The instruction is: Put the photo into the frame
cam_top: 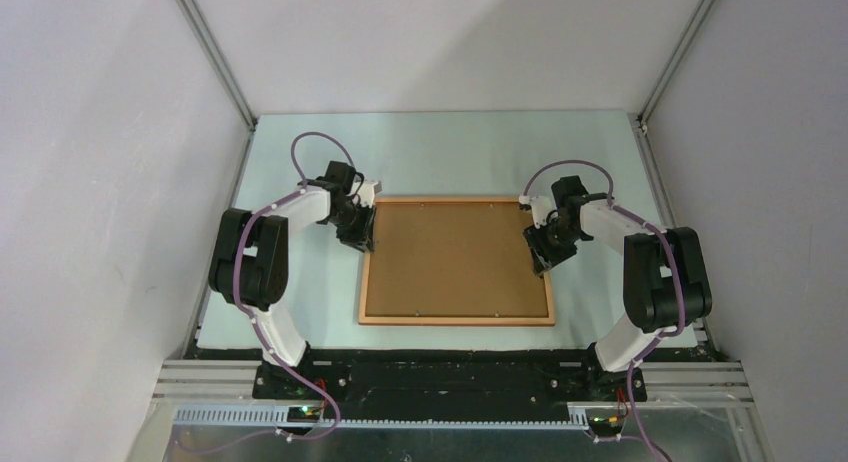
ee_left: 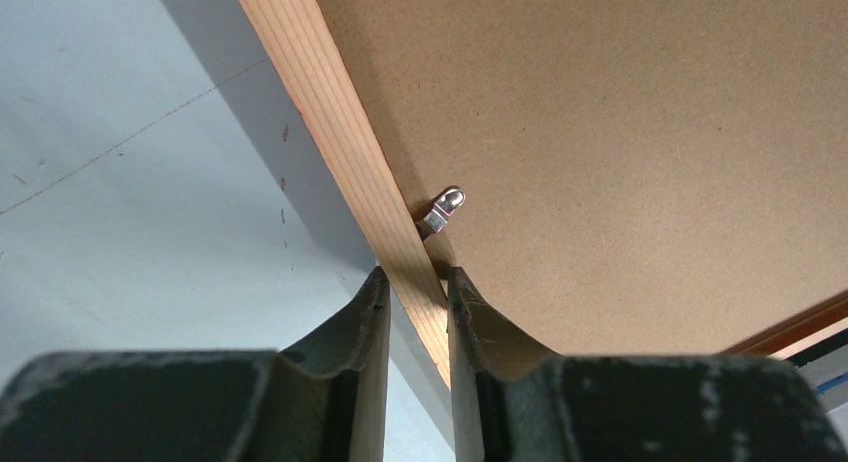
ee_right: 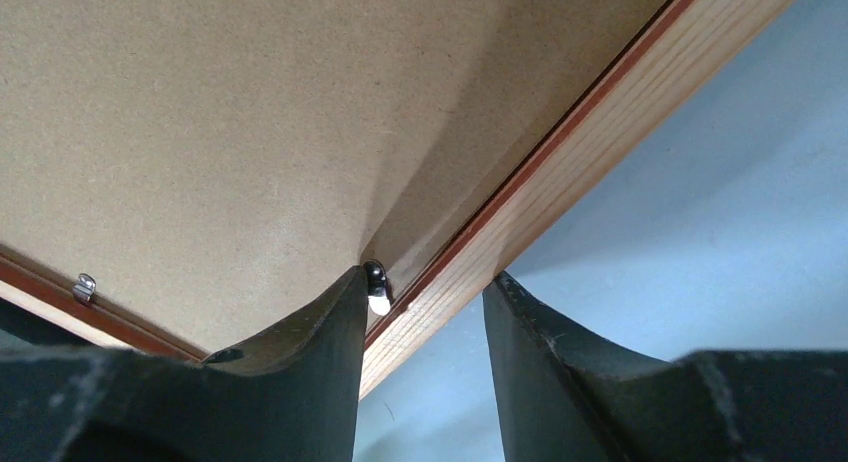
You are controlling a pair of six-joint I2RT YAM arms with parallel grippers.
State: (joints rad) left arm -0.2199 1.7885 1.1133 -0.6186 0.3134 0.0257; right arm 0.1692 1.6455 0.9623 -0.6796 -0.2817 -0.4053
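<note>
Frame [cam_top: 455,320] lies flat, back up, mid-table [cam_top: 450,152], its near rail towards the arm bases. Brown backing board [cam_top: 455,257] fills the opening.

Left gripper [cam_top: 362,244] is at the frame's left rail, towards the far corner. In the left wrist view the gripper [ee_left: 415,277] is clamped on that pale wooden rail [ee_left: 330,112], a finger pressed to each side. A small metal retaining clip [ee_left: 447,207] sits just beyond the fingertips, at the seam of rail and board.

Right gripper [cam_top: 541,265] is at the right rail, about midway along. In the right wrist view its jaws [ee_right: 430,282] stand apart, straddling the rail [ee_right: 600,132]. The inner finger rests on the board beside a small dark tab [ee_right: 377,287]. The outer finger is just off the rail's outer edge, possibly touching; hard to tell. A second clip [ee_right: 85,285] shows along another rail.
</note>
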